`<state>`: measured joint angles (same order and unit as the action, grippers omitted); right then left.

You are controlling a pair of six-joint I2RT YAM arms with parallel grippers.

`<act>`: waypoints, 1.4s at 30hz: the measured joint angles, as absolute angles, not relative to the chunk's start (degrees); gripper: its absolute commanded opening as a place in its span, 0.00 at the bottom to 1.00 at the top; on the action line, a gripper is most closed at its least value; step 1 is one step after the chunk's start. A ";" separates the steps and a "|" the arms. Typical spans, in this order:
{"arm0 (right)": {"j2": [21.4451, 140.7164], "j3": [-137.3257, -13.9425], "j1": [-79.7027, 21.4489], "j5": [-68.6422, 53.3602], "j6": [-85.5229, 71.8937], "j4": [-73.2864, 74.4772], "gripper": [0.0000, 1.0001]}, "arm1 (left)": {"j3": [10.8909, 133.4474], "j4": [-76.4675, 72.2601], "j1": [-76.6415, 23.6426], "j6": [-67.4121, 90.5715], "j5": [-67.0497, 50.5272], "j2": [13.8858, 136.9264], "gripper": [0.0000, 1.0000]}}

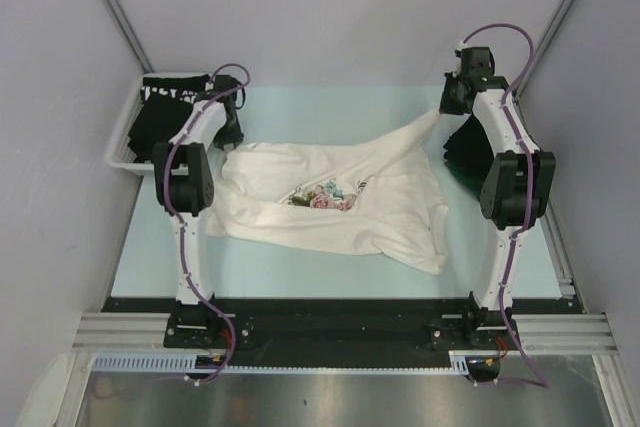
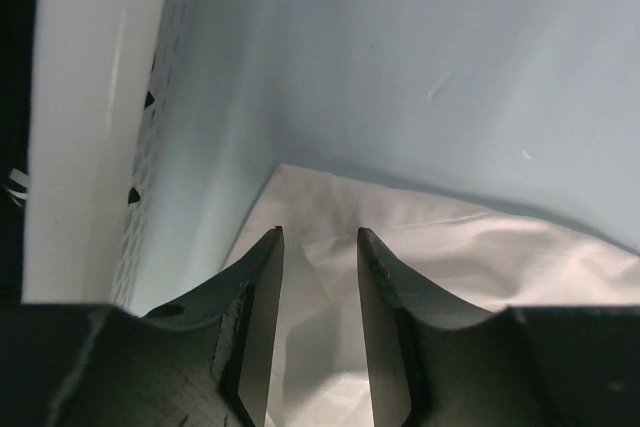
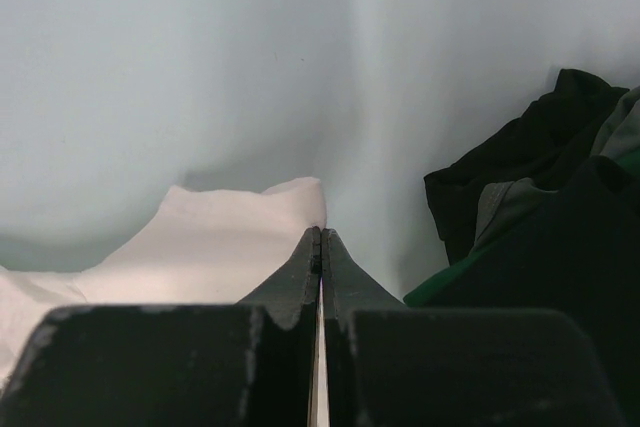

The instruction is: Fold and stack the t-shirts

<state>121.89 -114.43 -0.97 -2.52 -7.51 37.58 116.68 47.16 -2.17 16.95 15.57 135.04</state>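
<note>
Long axis of white tee point(image 1: 340, 202) runs left-right across table point(image 1: 300, 97). Right gripper point(image 3: 320, 237) pinches its corner toward table's far-right corner; left gripper point(image 2: 320, 232), jaws parted, sits over tee's far-left corner (nothing gripped).

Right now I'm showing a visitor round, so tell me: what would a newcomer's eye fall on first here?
A white t-shirt with a flower print sprawls crumpled across the middle of the table, one corner stretched up to the right gripper, which is shut on it. The left gripper hangs open over its left edge, beside a white basket holding black shirts; dark shirts lie far right.
</note>
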 measured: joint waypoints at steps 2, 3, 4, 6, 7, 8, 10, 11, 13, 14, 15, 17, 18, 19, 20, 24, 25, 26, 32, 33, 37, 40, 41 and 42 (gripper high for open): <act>121.82 -114.39 -0.93 -2.87 -7.53 37.45 0.00 | 116.68 47.62 -2.31 16.95 16.16 135.13 0.42; 121.80 -114.39 -0.93 -2.94 -7.53 37.45 0.00 | 116.68 47.72 -2.37 16.95 16.32 135.20 0.43; 121.71 -114.39 -0.93 -3.05 -7.53 37.43 0.00 | 116.68 47.79 -2.42 16.95 16.40 135.28 0.42; 121.60 -114.39 -0.93 -3.14 -7.51 37.43 0.00 | 116.68 47.79 -2.50 16.95 16.45 135.59 0.43; 121.54 -114.39 -0.93 -3.31 -7.51 37.43 0.00 | 116.68 47.79 -2.55 16.95 16.40 135.83 0.43; 121.49 -114.37 -0.93 -3.38 -7.49 37.43 0.00 | 116.71 47.81 -2.61 16.95 16.40 136.11 0.43; 121.38 -114.34 -0.67 -3.60 -7.46 37.45 0.00 | 117.08 48.01 -2.74 16.95 16.36 136.81 0.43; 121.34 -114.32 -0.49 -3.68 -7.46 37.45 0.00 | 117.40 48.03 -2.83 16.93 16.34 137.27 0.43; 121.19 -114.21 0.05 -3.77 -7.46 37.50 0.00 | 117.99 48.29 -2.87 16.95 16.34 137.60 0.43; 121.14 -114.10 0.36 -3.79 -7.46 37.45 0.00 | 118.06 48.34 -2.90 16.95 16.34 137.64 0.41; 121.03 -113.99 0.64 -3.86 -7.46 37.45 0.00 | 118.19 48.45 -2.87 16.93 16.34 137.69 0.40; 120.73 -113.67 1.08 -3.92 -7.46 37.47 0.00 | 118.19 48.36 -2.87 16.95 16.23 137.71 0.35; 120.62 -113.51 1.21 -3.95 -7.46 37.47 0.00 | 118.21 48.29 -2.87 16.95 16.19 137.71 0.33; 120.51 -113.34 1.30 -3.97 -7.46 37.47 0.00 | 118.26 48.18 -2.83 16.95 16.16 137.78 0.30; 120.42 -113.25 1.32 -4.01 -7.49 37.50 0.00 | 118.45 48.14 -2.76 16.95 16.12 137.91 0.24; 120.40 -113.21 1.30 -4.43 -7.55 37.45 0.00 | 119.39 48.05 -2.35 17.04 15.90 138.47 0.02; 120.40 -113.19 1.30 -4.54 -7.70 37.45 0.00 | 119.39 47.92 -2.24 17.15 15.88 138.52 0.00; 120.40 -113.12 1.30 -4.58 -7.84 37.45 0.00 | 119.50 47.94 -2.04 16.97 15.84 138.56 0.00; 120.40 -112.68 1.30 -4.97 -8.14 37.43 0.00 | 120.14 48.01 -1.87 16.97 15.75 138.76 0.00; 120.40 -112.53 1.30 -4.99 -8.16 37.39 0.00 | 120.11 48.01 -1.87 16.95 15.75 138.76 0.00; 120.07 -111.20 1.30 -4.99 -8.40 36.77 0.00 | 120.14 48.03 -1.85 16.91 15.62 138.76 0.00; 119.55 -109.78 1.30 -4.97 -8.82 36.14 0.00 | 120.14 48.03 -1.76 16.91 14.76 138.63 0.00; 119.39 -109.43 1.30 -4.93 -8.97 36.03 0.00 | 120.14 48.07 -1.67 16.88 14.33 138.43 0.00; 119.35 -109.25 1.30 -4.84 -9.02 35.86 0.00 | 120.14 48.16 -1.56 16.91 14.00 138.23 0.00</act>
<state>119.35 -109.25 1.30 -4.84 -9.02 35.86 120.14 48.16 -1.56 16.91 14.00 138.23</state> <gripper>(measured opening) 0.009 0.008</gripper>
